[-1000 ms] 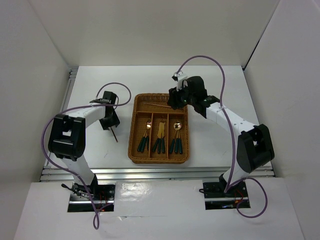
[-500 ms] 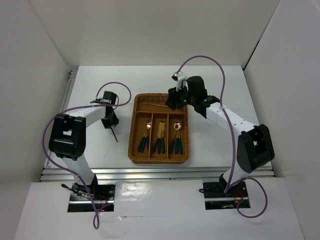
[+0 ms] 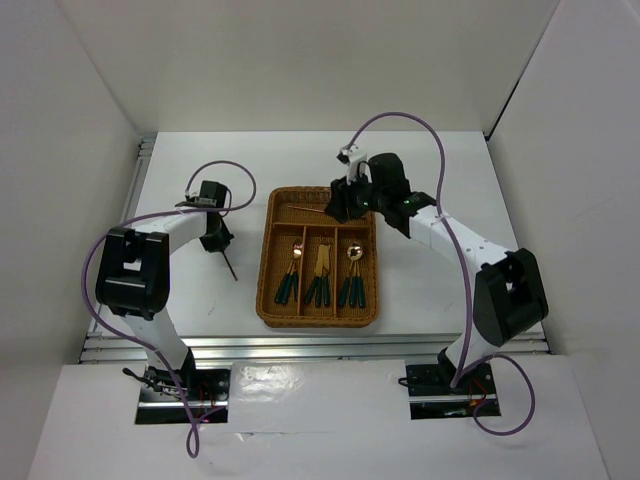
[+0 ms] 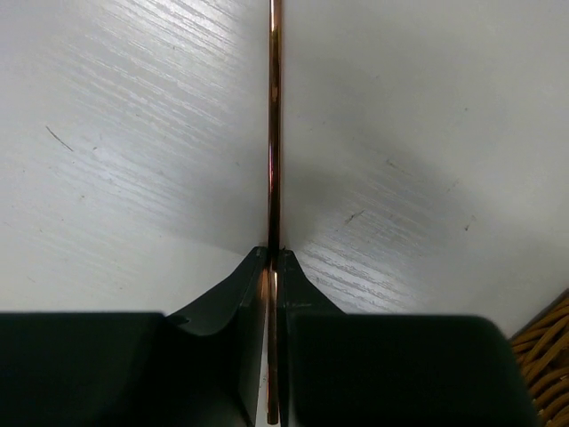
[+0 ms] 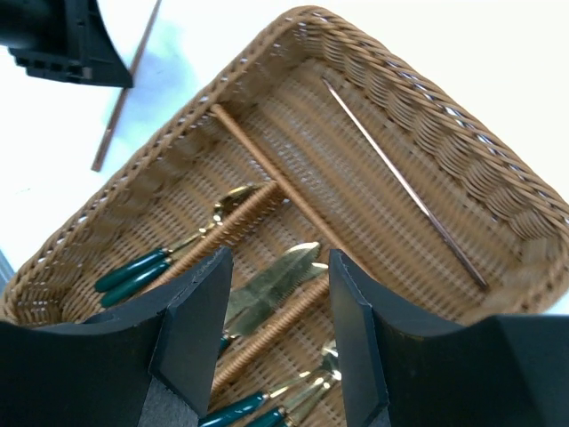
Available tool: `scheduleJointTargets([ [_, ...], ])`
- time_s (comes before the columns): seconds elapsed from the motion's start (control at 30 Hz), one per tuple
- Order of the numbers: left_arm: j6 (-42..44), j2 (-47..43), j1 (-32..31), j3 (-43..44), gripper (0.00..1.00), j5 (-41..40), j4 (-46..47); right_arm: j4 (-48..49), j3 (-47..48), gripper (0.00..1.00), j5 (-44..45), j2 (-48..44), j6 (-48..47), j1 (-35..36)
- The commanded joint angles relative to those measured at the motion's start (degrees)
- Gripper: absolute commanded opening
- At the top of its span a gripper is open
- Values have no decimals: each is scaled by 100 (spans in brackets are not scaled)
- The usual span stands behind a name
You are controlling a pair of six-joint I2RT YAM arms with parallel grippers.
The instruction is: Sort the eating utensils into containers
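One chopstick (image 4: 274,133) pinched in left gripper (image 4: 273,256) (over table (image 4: 133,133)); right gripper (image 5: 277,267) spread above tray (image 5: 444,133)

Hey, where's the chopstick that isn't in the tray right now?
That chopstick is on the table, left of the wicker tray in the top view, pinched by the left gripper; the other chopstick lies in the tray's crosswise slot.
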Motion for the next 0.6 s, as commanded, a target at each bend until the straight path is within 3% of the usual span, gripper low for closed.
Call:
scheduleJointTargets([
  [0.0,-115,336,44,-232,18,138,-108,129,301,55,-81,36,27,214],
  [0.3,-396,-304,44,-364,15,358,-108,191,529,55,157,229,80,813],
  [0.57,-659,-1456,-97,-302,15,832,-231,1130,336,59,-72,176,747,1050],
])
